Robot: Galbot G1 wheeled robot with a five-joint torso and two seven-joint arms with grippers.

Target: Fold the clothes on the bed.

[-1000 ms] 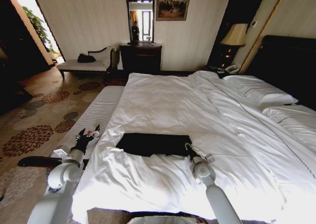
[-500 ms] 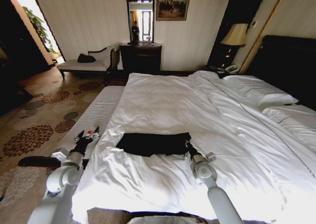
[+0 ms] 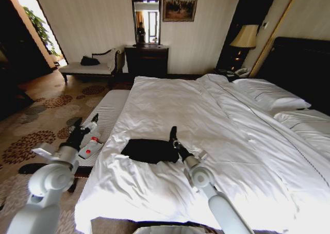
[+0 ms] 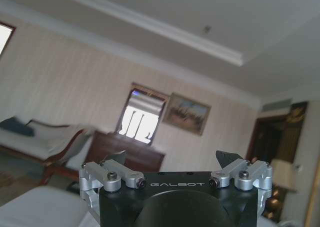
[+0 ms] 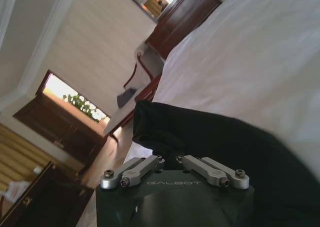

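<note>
The clothes, a black T-shirt [image 3: 148, 150], lie bunched on the white bed [image 3: 170, 102] near its foot. My right gripper [image 3: 174, 136] is at the shirt's right end, raised a little off the sheet. In the right wrist view the right gripper [image 5: 170, 160] is shut on the black fabric [image 5: 215, 137], which hangs away from it over the white sheet. My left gripper [image 3: 85, 124] is up in the air to the left of the bed, above the bench. In the left wrist view it [image 4: 172, 159] is open with nothing between its fingers.
A pale striped bench [image 3: 108, 110] runs along the bed's left side, with a small white bottle with a red band [image 3: 90, 146] by my left arm. Pillows [image 3: 268, 95] lie at the right. A chaise [image 3: 87, 67], a dark dresser [image 3: 147, 60] and a lamp [image 3: 245, 37] line the far wall.
My right gripper has moved left and up, carrying the shirt's right end over, so the shirt now looks narrower. My left arm has risen higher beside the bench.
</note>
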